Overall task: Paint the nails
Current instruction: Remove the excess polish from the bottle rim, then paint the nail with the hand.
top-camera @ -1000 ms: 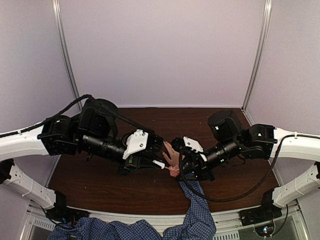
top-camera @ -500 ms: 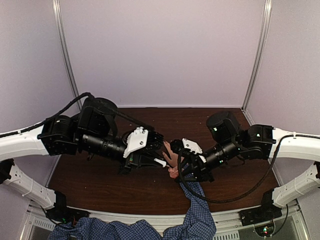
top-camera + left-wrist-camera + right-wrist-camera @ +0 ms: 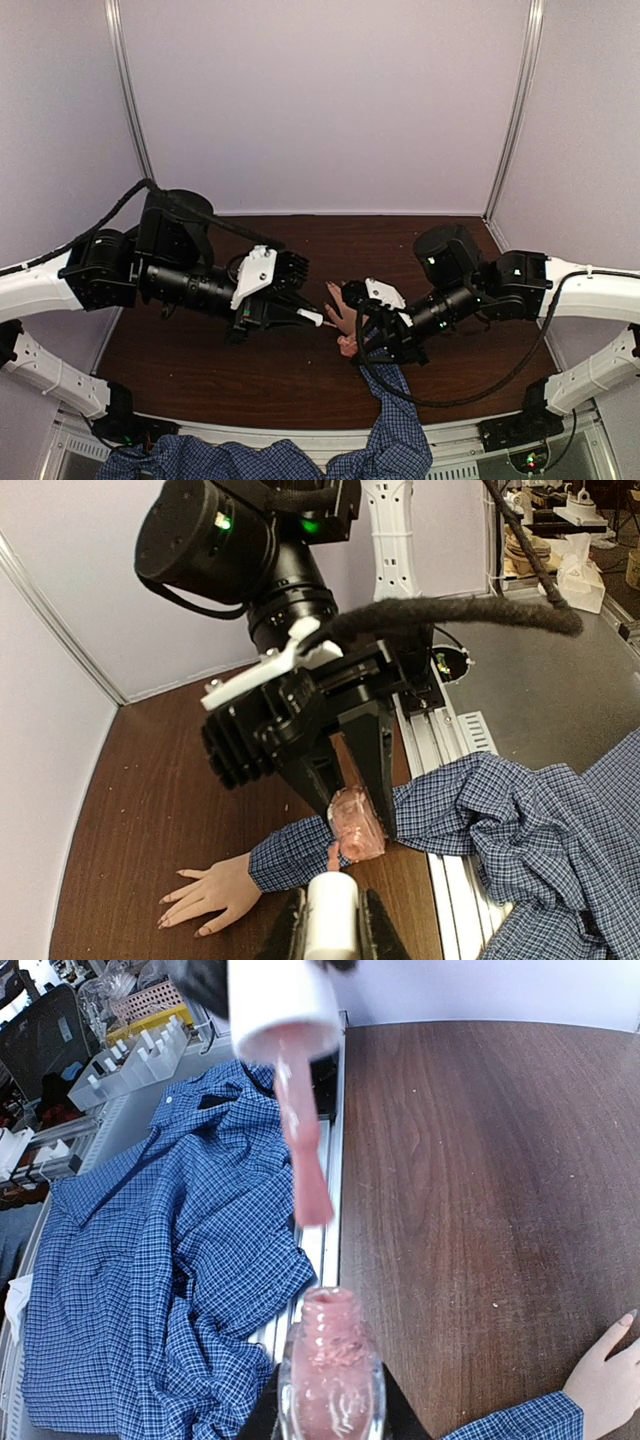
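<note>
Here, a light-skinned human hand (image 3: 215, 898) in a blue checked sleeve (image 3: 300, 848) lay flat, fingers spread, on the dark brown wooden tabletop (image 3: 140, 780), its small pinkish nails (image 3: 165, 899) facing up. Just beside that hand, on the robot's left and raised above it, the left end effector (image 3: 331, 942) was clamped on a white cylindrical cap (image 3: 331, 908) whose slim brush (image 3: 305, 1160) hung down coated in pink polish. Over the wrist end of the hand, the right end effector (image 3: 330, 1415) was closed tight around a small clear glass bottle of pink polish (image 3: 330, 1350), uncapped. The brush touched no finger of the hand. By the look of it, the preparation was done: bottle opened, brush loaded. The painting itself appeared to lie ahead. The nails were too small in view to tell whether any carried a fresh coat, and the brush had yet to be brought down to the hand's first fingertip.
</note>
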### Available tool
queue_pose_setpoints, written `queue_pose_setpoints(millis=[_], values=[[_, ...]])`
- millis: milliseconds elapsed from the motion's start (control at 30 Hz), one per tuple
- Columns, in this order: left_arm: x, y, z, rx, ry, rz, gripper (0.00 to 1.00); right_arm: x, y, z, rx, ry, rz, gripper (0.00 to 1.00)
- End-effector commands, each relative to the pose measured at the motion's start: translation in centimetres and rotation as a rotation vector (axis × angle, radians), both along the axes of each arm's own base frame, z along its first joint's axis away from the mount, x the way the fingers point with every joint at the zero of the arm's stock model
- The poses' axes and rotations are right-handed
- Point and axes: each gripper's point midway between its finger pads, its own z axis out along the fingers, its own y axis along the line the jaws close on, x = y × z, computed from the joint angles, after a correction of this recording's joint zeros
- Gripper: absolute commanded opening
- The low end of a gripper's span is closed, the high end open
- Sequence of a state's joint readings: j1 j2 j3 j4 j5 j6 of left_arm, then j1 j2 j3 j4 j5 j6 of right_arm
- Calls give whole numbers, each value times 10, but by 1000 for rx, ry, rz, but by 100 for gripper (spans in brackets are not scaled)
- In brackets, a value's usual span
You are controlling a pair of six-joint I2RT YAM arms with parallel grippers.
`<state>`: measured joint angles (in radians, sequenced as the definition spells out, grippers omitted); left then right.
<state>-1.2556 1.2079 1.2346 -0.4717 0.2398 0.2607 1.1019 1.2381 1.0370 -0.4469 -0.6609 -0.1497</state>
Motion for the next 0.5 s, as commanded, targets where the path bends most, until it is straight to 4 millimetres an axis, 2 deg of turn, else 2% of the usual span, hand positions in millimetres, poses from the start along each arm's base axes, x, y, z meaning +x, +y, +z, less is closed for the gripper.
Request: queue_pose_setpoints(millis=[0,67,200,300,467], values=[[7,16,17,-68,-1,51,0,4,-5,6,27,-26,-47,0],[14,21,14,-78,20,89,0,8,-8,8,35,-31,-73,0],[44,29,0,-73,107,246,0,20,-19,16,78,-26,-138,0],[74,34,-23,-32,195,403,0,35,-31,23,114,-24,-215,0],[110,38,-65,15,317,568,0,62,-53,29,166,-3,-356,0]])
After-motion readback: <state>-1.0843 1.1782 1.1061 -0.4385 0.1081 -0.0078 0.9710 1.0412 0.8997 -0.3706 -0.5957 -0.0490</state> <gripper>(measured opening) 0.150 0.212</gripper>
